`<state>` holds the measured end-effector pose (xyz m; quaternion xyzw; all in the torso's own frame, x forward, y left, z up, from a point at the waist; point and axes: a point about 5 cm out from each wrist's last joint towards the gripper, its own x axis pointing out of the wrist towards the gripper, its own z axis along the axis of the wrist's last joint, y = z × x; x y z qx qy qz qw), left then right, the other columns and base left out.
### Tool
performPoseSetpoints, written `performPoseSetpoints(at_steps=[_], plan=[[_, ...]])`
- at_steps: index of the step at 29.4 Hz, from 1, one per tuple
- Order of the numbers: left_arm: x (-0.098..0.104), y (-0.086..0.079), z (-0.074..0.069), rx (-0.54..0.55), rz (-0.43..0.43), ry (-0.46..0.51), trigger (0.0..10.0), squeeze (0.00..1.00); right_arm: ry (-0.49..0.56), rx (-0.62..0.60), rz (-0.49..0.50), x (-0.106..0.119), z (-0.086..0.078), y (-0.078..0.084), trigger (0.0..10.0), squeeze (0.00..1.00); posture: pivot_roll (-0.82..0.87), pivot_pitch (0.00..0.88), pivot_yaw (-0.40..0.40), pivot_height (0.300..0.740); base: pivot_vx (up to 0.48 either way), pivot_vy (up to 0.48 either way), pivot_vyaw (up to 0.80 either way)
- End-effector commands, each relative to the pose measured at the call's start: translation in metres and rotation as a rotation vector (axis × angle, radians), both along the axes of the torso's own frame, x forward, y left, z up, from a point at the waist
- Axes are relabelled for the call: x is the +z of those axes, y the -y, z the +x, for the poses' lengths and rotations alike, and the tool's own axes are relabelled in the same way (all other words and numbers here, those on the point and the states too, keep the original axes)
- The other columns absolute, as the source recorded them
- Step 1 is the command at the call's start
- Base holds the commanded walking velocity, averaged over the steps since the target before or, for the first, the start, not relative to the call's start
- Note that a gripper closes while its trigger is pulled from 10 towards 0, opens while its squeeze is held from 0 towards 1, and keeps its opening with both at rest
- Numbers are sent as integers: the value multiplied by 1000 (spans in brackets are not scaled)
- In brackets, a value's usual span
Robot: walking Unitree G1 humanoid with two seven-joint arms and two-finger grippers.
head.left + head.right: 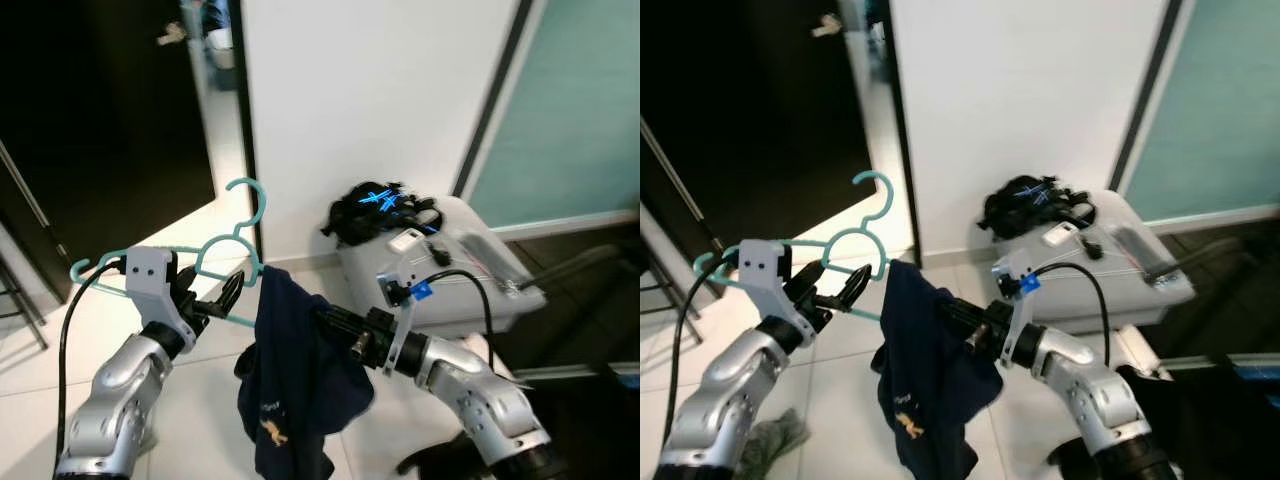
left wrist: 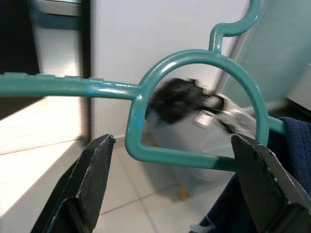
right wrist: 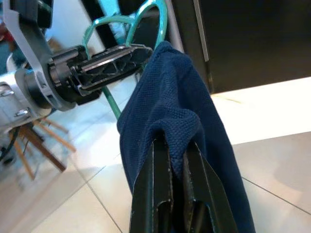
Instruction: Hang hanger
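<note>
White wall (image 1: 370, 90) fills the background, with a dark doorway (image 1: 100, 120) to the robot's left and a frosted teal panel (image 1: 580, 110) to its right. Pale floor tiles (image 1: 200, 400) run underneath, and a crumpled grey-green cloth (image 1: 770, 440) lies on them near the left arm. Against the wall sits a grey case (image 1: 450, 270) with a black bundle carrying blue marks (image 1: 375, 210) on its top.

Between the two arms hangs a navy garment (image 1: 290, 380), draped down toward the floor, with a small pale print near its lower part. Its upper edge sits at the right end of a teal hanger (image 1: 215, 250), which is held roughly level in front of the robot, hook (image 1: 250, 200) pointing up near the wall's edge.

The left gripper (image 1: 218, 297) is at the hanger's middle; in the left wrist view its fingers (image 2: 92, 179) are spread, one on each side of the loop below the hook, with the lower bar running between them. Whether they touch the hanger cannot be told.

The right gripper (image 3: 177, 145) reaches in from the right, its jaws pinching a fold of the garment's upper edge just beside the left gripper.
</note>
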<state>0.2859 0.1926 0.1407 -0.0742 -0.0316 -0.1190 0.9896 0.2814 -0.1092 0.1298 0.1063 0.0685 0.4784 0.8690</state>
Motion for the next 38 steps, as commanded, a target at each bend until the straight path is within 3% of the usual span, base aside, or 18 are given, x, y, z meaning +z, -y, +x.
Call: performPoseSetpoints(at_steps=[1,38], plan=[[-10,-23,-3,110,46,-54,10000,0,72,-15,-6,11,2,7,10000,0,51,0,-41,740,0,0,800],[-7,-21,-6,101,38,-45,10000,0,86,27,-13,11,-2,6,10000,0,56,9,-39,740,0,0,800]])
